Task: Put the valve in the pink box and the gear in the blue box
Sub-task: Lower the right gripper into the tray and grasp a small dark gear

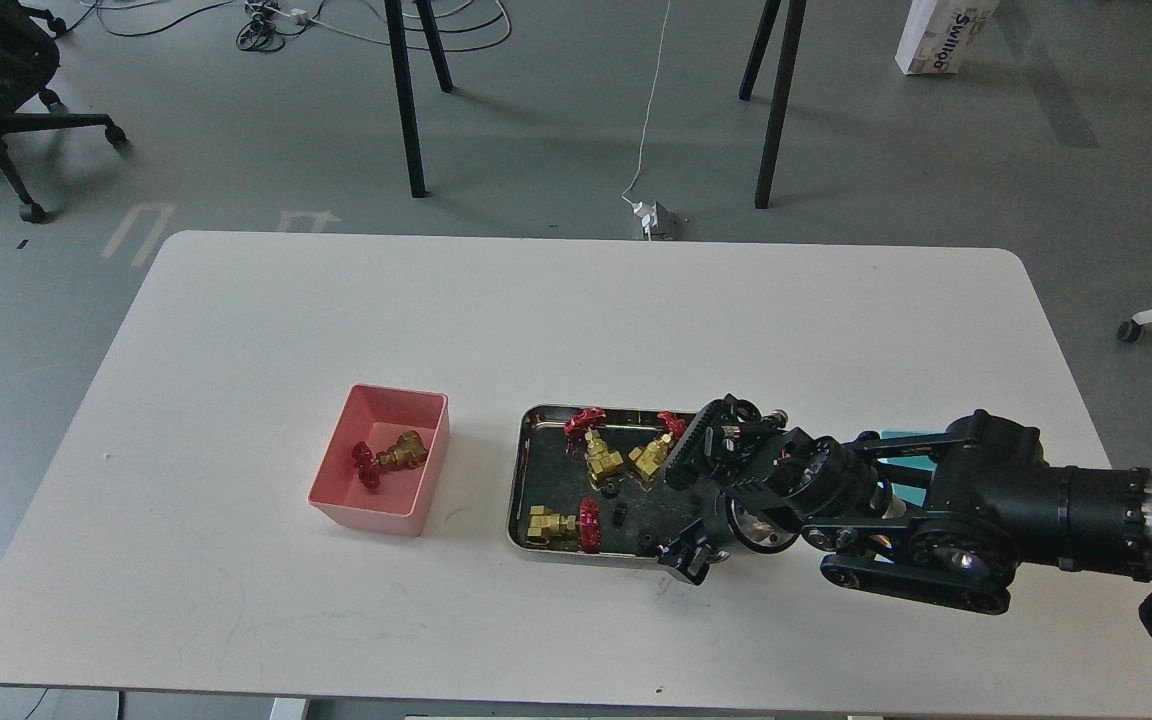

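Observation:
The pink box (340,486) stands left of centre with one brass valve with a red handwheel (391,455) inside it. Three more valves lie in the steel tray (514,490): two at the back (598,457) (652,455) and one at the front left (561,523). Small black gears (612,488) (621,515) (647,543) lie on the tray floor. My right gripper (687,505) is open over the tray's right end, its fingers spread front to back. The blue box (904,437) shows only as a sliver behind my right arm. My left gripper is out of view.
My thick right arm (986,510) lies low over the table's right side and hides the tray's right end. The white table (576,320) has rounded corners. Chair and table legs stand on the floor beyond it.

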Robot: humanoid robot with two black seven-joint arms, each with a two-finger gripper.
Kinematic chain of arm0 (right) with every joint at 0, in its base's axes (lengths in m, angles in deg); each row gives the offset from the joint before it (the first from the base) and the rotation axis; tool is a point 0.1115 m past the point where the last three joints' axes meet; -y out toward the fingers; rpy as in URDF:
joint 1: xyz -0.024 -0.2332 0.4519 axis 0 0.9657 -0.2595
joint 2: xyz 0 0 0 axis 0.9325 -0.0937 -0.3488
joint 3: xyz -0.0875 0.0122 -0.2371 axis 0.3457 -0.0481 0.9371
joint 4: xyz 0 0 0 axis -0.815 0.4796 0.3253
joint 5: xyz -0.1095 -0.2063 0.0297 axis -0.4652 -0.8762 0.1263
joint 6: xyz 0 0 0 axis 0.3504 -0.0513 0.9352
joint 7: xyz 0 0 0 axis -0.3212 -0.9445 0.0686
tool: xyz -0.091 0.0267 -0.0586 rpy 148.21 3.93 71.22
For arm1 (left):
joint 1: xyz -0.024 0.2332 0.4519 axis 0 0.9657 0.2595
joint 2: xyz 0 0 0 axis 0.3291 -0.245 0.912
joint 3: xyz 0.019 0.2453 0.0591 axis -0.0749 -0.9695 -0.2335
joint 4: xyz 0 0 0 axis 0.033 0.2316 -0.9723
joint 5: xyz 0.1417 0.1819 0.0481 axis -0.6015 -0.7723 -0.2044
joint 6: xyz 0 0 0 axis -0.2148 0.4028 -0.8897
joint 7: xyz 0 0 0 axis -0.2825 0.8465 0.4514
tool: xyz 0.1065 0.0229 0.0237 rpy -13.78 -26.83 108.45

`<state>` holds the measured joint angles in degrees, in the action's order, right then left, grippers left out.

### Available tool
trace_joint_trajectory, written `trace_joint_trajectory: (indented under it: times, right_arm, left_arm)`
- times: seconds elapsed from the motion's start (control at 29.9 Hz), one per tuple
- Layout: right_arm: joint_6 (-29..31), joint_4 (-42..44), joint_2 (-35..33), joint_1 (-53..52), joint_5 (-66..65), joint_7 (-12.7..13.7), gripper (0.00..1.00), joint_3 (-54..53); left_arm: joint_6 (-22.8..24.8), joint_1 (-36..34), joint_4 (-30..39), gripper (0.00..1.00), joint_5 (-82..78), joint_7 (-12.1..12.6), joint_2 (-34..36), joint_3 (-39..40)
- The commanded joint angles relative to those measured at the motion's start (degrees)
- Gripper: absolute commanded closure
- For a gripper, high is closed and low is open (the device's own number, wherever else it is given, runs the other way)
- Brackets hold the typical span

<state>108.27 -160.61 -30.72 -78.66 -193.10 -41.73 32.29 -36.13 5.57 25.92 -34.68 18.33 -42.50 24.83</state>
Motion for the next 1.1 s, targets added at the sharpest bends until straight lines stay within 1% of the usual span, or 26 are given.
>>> trace_joint_trajectory:
  times: [0.0, 0.1, 0.23, 0.43, 0.5, 0.6, 0.7, 0.94, 1.07]
  right_arm:
    - [0.0, 0.4, 0.09, 0.1, -0.01, -0.06, 0.26, -0.02]
    - [0.0, 0.32, 0.09, 0.36, 0.08, -0.06, 0.26, -0.02]
    - [0.0, 0.4, 0.18, 0.36, -0.01, 0.02, 0.32, -0.02]
    - [0.0, 0.4, 0.27, 0.27, -0.09, 0.64, 0.49, -0.19]
    - [0.0, 0.4, 0.18, 0.27, -0.09, 0.9, 0.62, -0.28]
    - [0.0, 0.31, 0.27, 0.27, -0.01, 1.43, 0.69, -0.28]
    - [0.0, 0.31, 0.27, 0.36, -0.01, 1.61, 0.74, -0.28]
    - [0.0, 0.05, 0.27, 0.27, 0.17, 3.01, 0.9, -0.46]
    - [0.0, -0.21, 0.27, 0.1, 0.26, 3.54, 0.94, -1.07]
  left_arm:
    - [0.08, -0.09, 0.0, 0.05, 0.0, 0.0, 0.12, 0.06]
    - [0.08, -0.09, 0.0, 0.05, 0.0, 0.0, 0.12, -0.03]
    - [0.16, 0.0, -0.09, 0.05, 0.0, -0.09, 0.2, -0.03]
    - [0.16, -0.09, -0.44, 0.05, 0.0, -0.09, 0.12, -0.03]
    - [0.08, 0.0, -0.44, 0.05, 0.0, -0.09, 0.12, -0.03]
    - [0.08, 0.0, -0.44, 0.05, 0.0, -0.09, 0.12, -0.03]
    - [0.08, 0.0, -0.44, 0.05, 0.0, -0.09, 0.12, -0.03]
    - [0.16, 0.0, -0.97, 0.05, 0.0, -0.09, 0.12, -0.03]
    - [0.16, 0.0, -1.14, 0.05, 0.0, -0.09, 0.12, -0.12]
